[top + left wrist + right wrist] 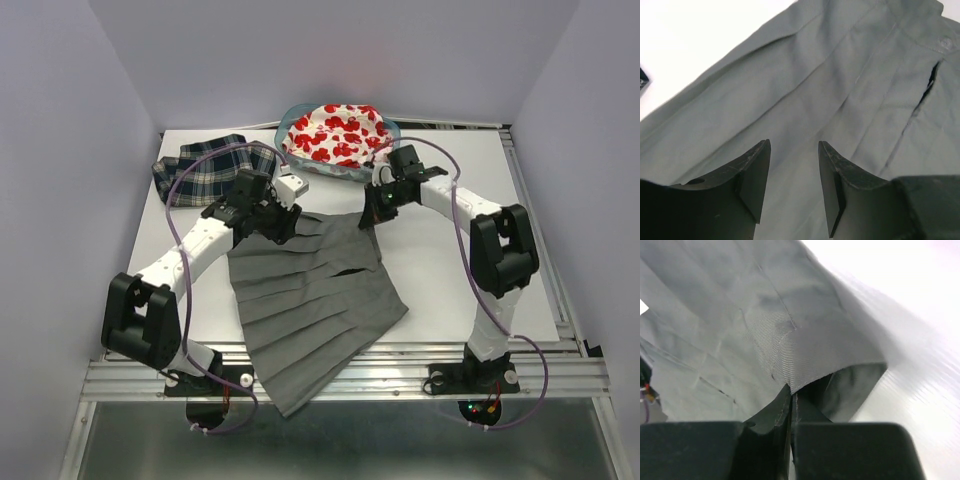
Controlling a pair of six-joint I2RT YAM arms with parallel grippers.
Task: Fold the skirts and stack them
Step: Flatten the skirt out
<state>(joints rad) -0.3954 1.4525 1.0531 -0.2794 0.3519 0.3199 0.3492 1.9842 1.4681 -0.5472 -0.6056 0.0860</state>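
The grey pleated skirt (310, 290) lies spread in the middle of the table, its hem hanging over the near edge. My left gripper (283, 222) hovers over its far left corner. In the left wrist view that gripper (794, 150) is open, with only grey cloth (840, 85) below the gap. My right gripper (372, 212) is at the far right corner. In the right wrist view it (791, 392) is shut on the edge of the grey skirt (765, 330), whose corner is lifted. The plaid skirt (205, 170) lies at the far left. The red-print skirt (335, 133) sits in the basket.
A teal basket (283, 128) stands at the far middle of the white table (470, 180), just behind both grippers. Grey walls close in the left, right and back. A metal rail (350, 375) runs along the near edge by the arm bases.
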